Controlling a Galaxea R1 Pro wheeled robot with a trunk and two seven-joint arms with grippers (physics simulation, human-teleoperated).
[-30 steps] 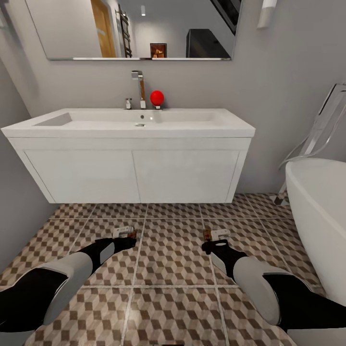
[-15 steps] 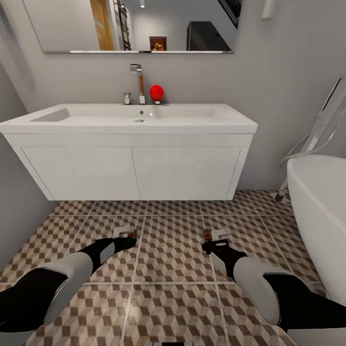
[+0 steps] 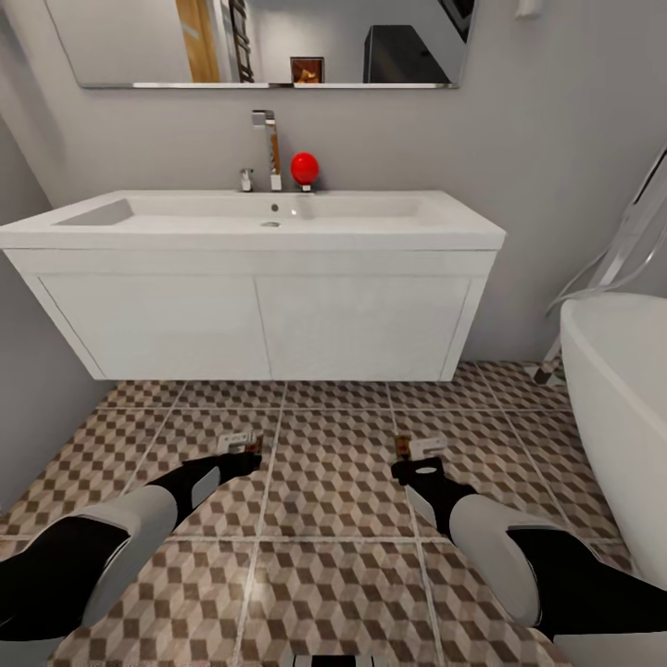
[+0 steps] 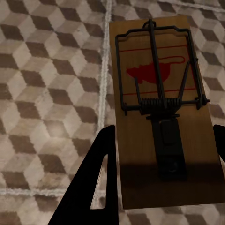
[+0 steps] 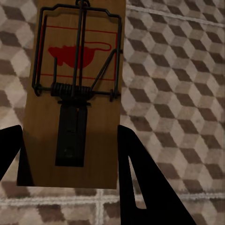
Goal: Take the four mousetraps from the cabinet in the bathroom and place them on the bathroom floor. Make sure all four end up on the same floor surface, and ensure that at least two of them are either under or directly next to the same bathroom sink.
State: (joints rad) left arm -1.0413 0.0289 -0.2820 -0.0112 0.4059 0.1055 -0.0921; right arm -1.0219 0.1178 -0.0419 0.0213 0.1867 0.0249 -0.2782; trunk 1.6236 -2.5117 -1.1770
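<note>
My left gripper (image 3: pixel 239 448) is held well above the bathroom floor (image 3: pixel 333 482), in front of the white sink (image 3: pixel 269 215). It is shut on a mousetrap (image 4: pixel 159 108), a wooden board with a black wire spring and a red mouse print, held flat between the black fingers (image 4: pixel 101 187). My right gripper (image 3: pixel 414 452) is level with it, about a tile to the right, shut on a second mousetrap (image 5: pixel 75 93) of the same look. Both traps are held well above the cube-patterned tiles. The cabinet is out of view.
The sink stands on a white wall-hung vanity (image 3: pixel 259 324) with open floor beneath it. A faucet (image 3: pixel 269 148) and a red ball (image 3: pixel 304 168) sit on its back edge. A white bathtub (image 3: pixel 621 389) stands at the right, a grey wall (image 3: pixel 28 371) at the left.
The whole view has shifted a little, so the camera has moved; the sink looks slightly nearer. Both grippers stay shut on their mousetraps in the same place before me.
</note>
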